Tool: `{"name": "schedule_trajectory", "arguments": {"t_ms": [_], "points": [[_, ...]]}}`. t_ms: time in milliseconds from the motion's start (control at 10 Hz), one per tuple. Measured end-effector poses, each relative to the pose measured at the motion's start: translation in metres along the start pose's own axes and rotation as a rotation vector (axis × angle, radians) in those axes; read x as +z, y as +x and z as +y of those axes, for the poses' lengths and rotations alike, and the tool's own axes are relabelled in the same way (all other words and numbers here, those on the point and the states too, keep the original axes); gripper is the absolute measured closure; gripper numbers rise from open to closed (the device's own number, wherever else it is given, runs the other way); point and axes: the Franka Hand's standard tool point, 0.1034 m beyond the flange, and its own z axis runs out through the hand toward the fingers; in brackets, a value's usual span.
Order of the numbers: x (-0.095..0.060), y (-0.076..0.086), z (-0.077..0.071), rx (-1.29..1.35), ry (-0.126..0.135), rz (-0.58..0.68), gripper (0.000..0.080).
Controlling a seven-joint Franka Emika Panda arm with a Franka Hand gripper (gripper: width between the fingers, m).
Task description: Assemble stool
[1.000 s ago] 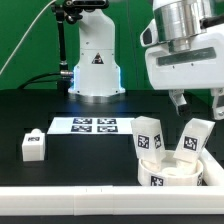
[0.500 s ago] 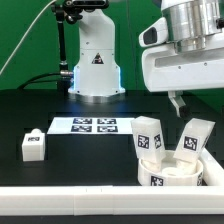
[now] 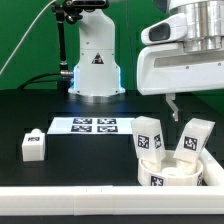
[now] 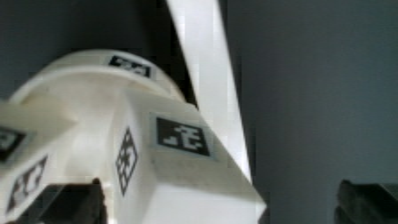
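The white round seat [image 3: 170, 172] lies at the exterior view's right, near the front. Two tagged white legs [image 3: 150, 135] [image 3: 194, 138] stand up out of it. A third, loose leg [image 3: 33, 145] lies on the black table at the exterior view's left. My gripper [image 3: 197, 108] hangs above the seat and its two legs, open and holding nothing. In the wrist view a tagged leg [image 4: 178, 150] fills the space below my gripper [image 4: 217, 205]. The dark fingertips [image 4: 63, 203] stand wide apart on either side, clear of it.
The marker board [image 3: 95, 125] lies flat at the table's middle. The robot base [image 3: 95, 65] stands behind it. A long white rail [image 3: 70, 196] runs along the front edge and also shows in the wrist view [image 4: 210, 70].
My gripper has turned, staying above the legs in the seat. The stool parts have not moved.
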Motion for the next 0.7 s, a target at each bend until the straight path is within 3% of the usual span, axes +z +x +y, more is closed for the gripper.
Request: {"name": "schedule_trajectory", "arguments": {"t_ms": [500, 700], "points": [[-0.001, 0.003, 0.004, -0.312, -0.02, -0.002, 0.0151], [-0.001, 0.005, 0.01, -0.523, -0.041, -0.012, 0.0151]]}}
